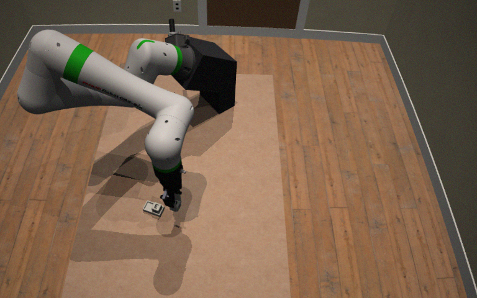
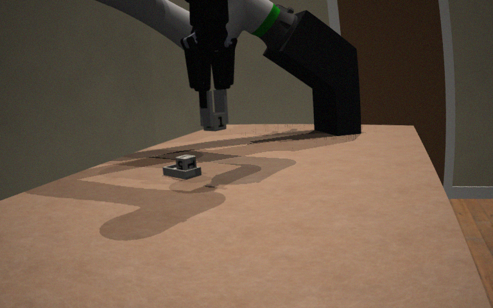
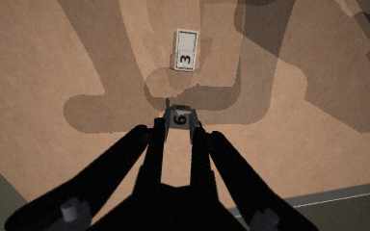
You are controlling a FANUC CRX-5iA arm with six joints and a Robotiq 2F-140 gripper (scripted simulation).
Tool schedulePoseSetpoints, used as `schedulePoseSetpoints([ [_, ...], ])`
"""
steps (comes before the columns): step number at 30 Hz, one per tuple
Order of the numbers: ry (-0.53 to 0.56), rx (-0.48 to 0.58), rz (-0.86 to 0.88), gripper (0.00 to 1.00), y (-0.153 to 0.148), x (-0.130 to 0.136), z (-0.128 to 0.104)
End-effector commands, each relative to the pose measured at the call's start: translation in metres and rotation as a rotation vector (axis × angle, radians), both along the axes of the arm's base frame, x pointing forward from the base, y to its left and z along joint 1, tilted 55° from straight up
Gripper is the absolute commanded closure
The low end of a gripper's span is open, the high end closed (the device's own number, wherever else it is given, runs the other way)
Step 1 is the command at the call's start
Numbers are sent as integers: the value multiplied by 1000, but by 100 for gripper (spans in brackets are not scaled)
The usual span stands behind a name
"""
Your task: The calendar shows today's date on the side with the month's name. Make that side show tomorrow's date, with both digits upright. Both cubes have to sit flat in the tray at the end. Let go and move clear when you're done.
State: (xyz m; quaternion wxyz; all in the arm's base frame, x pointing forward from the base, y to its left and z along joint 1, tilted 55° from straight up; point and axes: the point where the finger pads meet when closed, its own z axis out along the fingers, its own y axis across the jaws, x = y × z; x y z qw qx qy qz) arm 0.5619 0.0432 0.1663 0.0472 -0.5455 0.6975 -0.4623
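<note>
Pincer (image 1: 176, 207) (image 2: 214, 117) (image 3: 180, 115): partly open, gripping raised cube (image 2: 214, 126) (image 3: 179, 118). Tray (image 1: 147, 210) (image 2: 174, 172) (image 3: 186, 40) below pincer. In top view, held cube's digits unreadable.

Dim light, overlapping arm shadows.

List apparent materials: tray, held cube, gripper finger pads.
Tray: painted wood or plastic, matte; flat gray walls, no glare.
Held cube: likely the same, matte gray with dark printed-looking digits.
Finger pads: smooth gray, possibly metal or rubber; the look leaves it open.
</note>
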Motion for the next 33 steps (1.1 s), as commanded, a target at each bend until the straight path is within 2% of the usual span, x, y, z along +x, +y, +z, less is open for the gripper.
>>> schedulePoseSetpoints([
  [1,0,0,0,75,0,0,0],
  [13,0,0,0,75,-4,4,-4],
  [33,0,0,0,75,-49,47,-47],
])
